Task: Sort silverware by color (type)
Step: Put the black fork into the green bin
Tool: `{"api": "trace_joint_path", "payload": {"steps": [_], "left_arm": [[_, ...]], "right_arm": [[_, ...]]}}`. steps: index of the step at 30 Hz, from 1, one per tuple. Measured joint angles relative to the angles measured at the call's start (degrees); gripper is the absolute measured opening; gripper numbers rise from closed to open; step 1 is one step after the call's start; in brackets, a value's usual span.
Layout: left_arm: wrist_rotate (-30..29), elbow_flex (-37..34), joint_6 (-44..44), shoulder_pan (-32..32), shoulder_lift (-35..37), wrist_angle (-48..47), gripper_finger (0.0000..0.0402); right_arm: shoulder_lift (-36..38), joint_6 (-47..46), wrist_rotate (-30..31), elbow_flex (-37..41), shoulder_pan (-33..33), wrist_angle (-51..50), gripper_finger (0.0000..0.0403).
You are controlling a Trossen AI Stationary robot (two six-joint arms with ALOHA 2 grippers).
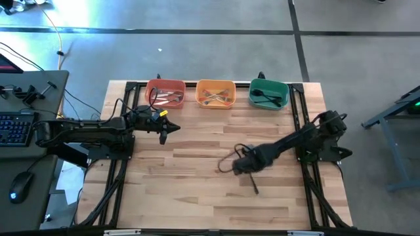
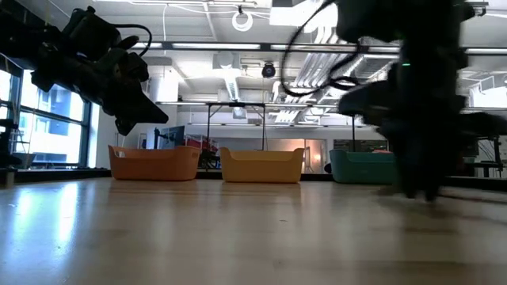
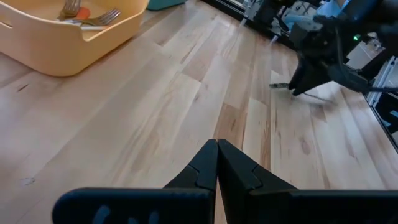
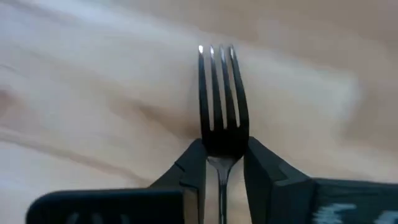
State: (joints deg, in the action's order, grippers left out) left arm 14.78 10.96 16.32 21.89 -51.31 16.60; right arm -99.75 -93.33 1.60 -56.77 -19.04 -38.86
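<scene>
One fork lies under my right gripper (image 4: 222, 155); its silver tines (image 4: 222, 93) fill the right wrist view and its dark handle (image 1: 253, 185) points toward the table's near edge. My right gripper (image 1: 244, 167) is low over the table's middle, shut on this fork. My left gripper (image 1: 172, 128) hovers shut and empty near the orange-red bin (image 1: 165, 94); its shut fingers (image 3: 217, 165) meet over bare wood. More forks lie in the orange-red, yellow (image 1: 216, 93) and green (image 1: 269, 93) bins. My right gripper pinches the fork at its neck (image 4: 222, 163), just behind the tines, one finger (image 4: 189, 165) on each side. The fingers come down from above and stand across the fork. The fork is about level at the table top; whether it is lifted clear I cannot tell.
Three bins stand in a row along the table's far edge. The wooden top between them and the near edge is bare around the fork. A desk with keyboard (image 1: 16, 128) and mouse sits left of the table. Black frame rails run along both sides of the table.
</scene>
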Motion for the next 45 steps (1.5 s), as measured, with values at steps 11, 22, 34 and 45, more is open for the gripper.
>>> {"api": "trace_joint_path", "payload": {"steps": [11, 22, 34, 45], "left_arm": [[-4.6, 0.0, 2.9, 0.0, 0.0, -0.1, 0.0000], [-6.6, 0.0, 4.3, 0.0, 0.0, -0.6, 0.0000], [-9.2, 0.0, 2.2, 0.0, 0.0, -3.2, 0.0000], [-6.3, 0.0, 0.5, 0.0, 0.0, -6.0, 0.0000]], "right_arm": [[1.2, 27.0, 2.0, -10.6, 16.8, -3.6, 0.0002], [7.9, 48.8, -4.8, -17.2, 35.6, -11.8, 0.0008], [5.8, 47.8, -12.7, -6.7, 30.5, -2.9, 0.0149], [5.9, 47.0, -21.3, 10.6, 32.9, 21.6, 0.0188]]}}
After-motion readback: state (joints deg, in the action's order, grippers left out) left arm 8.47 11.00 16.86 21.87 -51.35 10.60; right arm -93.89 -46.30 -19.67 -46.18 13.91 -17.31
